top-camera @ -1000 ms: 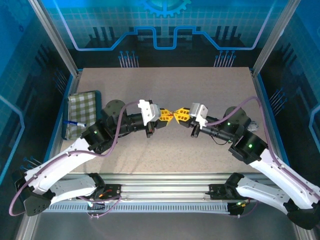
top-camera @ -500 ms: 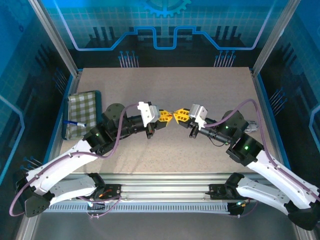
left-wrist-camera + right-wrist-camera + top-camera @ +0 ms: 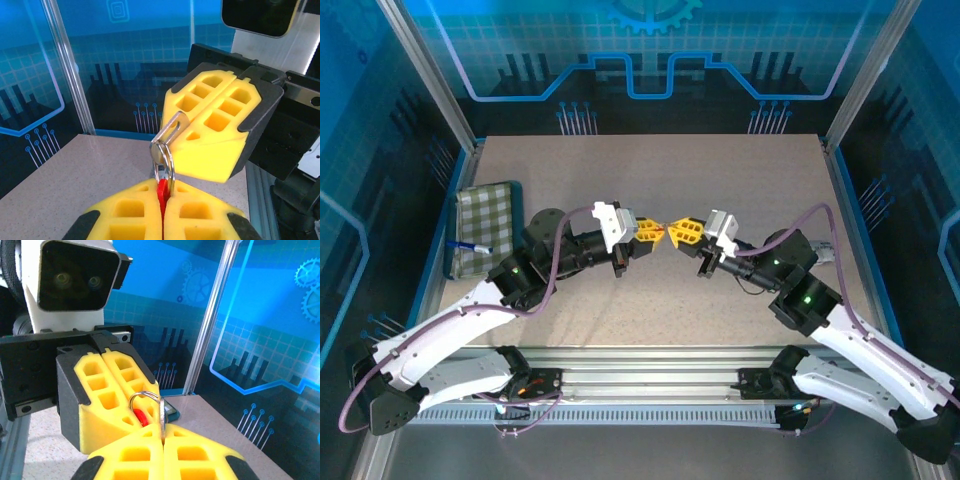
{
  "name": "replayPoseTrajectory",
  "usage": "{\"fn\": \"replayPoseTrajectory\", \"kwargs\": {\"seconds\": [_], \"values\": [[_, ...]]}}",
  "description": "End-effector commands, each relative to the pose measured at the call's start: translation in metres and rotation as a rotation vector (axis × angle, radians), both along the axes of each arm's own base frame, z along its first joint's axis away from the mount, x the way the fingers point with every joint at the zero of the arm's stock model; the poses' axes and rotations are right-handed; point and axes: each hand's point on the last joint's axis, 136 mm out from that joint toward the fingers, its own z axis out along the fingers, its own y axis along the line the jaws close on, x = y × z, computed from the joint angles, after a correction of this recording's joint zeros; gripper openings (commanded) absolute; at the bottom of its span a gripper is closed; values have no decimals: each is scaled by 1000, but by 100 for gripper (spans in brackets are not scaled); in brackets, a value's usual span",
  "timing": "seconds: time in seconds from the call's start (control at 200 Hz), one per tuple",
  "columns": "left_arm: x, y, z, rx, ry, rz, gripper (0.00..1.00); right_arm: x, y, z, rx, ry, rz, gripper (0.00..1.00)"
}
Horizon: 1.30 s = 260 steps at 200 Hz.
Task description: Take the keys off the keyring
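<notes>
The two arms meet over the middle of the counter (image 3: 650, 170), tips almost touching and held up off the surface, which leaves the small assembly free to turn between them. The left tool (image 3: 656, 231) is pressed together on a red tab (image 3: 161, 192) at the bottom of the ring (image 3: 163, 159), so it serves as the anchor. The ring stands upright out of its yellow pads, with its coil exposed rather than buried in the grip. The right tool (image 3: 678, 232) is clamped on the key (image 3: 170, 129), a thin grey metal piece that sticks out from its fingertips and hooks through the top of the ring. In the right wrist view the key shows edge-on, pinched flat between the pads, a hold that should let the arm steer it along the wire. The key is therefore in the air between the tools, threaded on the ring and not yet free. Whether its hole has begun to enter the split of the coil is too small to tell. The step in hand looks like working the key round the coil while the left arm holds steady. The likely risk is the thin key slipping or twisting in the pads.
</notes>
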Motion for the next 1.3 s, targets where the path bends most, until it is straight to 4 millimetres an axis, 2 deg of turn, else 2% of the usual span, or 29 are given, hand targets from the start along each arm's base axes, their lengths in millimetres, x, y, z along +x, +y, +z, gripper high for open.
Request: {"fn": "replayPoseTrajectory", "kwargs": {"seconds": [0.0,0.33,0.455,0.52,0.53,0.546,0.871,1.011,1.101,1.221,1.296], "values": [[-8,13,47,-121,-82,-1,0,-3,2,-27,-148,-50,-20,0],[-3,13,45,-83,-43,-3,0,-21,17,-49,-392,-194,0,0],[-3,11,43,-62,-35,-15,0,-27,22,-48,-415,-221,21,0],[-3,11,42,-55,-34,-13,0,-27,27,-61,-476,-233,26,0],[-3,11,43,-55,-35,-15,0,-27,27,-52,-467,-247,20,0],[-4,11,42,-52,-35,-18,0,-27,27,-51,-475,-254,17,0],[-5,10,38,-10,-16,-25,0,-24,36,-59,-621,-357,-28,0],[-7,12,44,-41,-11,-30,0,-25,38,-62,-650,-387,-27,0],[-8,12,47,-46,-11,-31,0,-27,40,-63,-646,-386,-17,0],[-6,14,48,-62,0,-24,0,-27,31,-49,-550,-323,-12,0],[-6,15,49,-71,8,-31,0,-27,33,-63,-629,-353,-21,0]]}}
